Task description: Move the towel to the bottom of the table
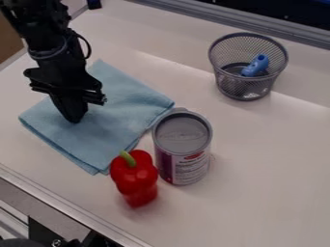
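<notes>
Red is the bell pepper [134, 181], standing upright just beside the nearest corner of the folded light-blue towel [122, 108]. If I pull the towel downwards without care, it may push the pepper over. The metal can [184, 154] stands close by the towel's right side, so a sideways drag could bump it. The towel itself lies beneath my gripper [73, 119], left on the surface [264, 193]; if I pinch only its upper layer, I think it may unfold or slip.

As for what is hidden, I cannot tell whether the can touches the towel. My gripper covers some of the cloth, and I cannot tell whether my jaws are wide, narrow or already holding it. Farther, inside the wire-mesh basket [233, 82], I cannot name the blue object [256, 64].
</notes>
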Tool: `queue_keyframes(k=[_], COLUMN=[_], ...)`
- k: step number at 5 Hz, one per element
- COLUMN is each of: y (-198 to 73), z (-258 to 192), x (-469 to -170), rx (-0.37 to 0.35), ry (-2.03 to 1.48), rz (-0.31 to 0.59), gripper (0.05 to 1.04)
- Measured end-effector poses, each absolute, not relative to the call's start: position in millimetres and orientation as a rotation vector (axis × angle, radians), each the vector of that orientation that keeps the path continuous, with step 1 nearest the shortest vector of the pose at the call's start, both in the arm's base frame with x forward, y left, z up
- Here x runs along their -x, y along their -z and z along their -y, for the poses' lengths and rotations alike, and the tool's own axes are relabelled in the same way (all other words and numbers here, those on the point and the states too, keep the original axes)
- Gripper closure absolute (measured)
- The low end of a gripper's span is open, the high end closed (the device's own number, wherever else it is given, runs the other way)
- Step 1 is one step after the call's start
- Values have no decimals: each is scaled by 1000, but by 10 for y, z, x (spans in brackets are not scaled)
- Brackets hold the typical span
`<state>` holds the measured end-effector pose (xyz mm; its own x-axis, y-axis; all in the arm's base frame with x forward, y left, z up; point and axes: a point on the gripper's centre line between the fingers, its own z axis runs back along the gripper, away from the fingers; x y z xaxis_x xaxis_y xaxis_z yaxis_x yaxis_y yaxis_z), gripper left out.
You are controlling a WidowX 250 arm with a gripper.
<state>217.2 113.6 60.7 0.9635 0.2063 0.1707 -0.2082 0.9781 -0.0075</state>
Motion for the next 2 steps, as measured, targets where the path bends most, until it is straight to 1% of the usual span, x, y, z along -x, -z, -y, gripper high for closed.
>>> queue_keyframes(k=[1, 2], y=[-632, -687], z=[-1102, -1100], x=[-2241, -2288], rx=[24, 19], ry=[-210, -237], rz=[221, 218], gripper=[887, 660])
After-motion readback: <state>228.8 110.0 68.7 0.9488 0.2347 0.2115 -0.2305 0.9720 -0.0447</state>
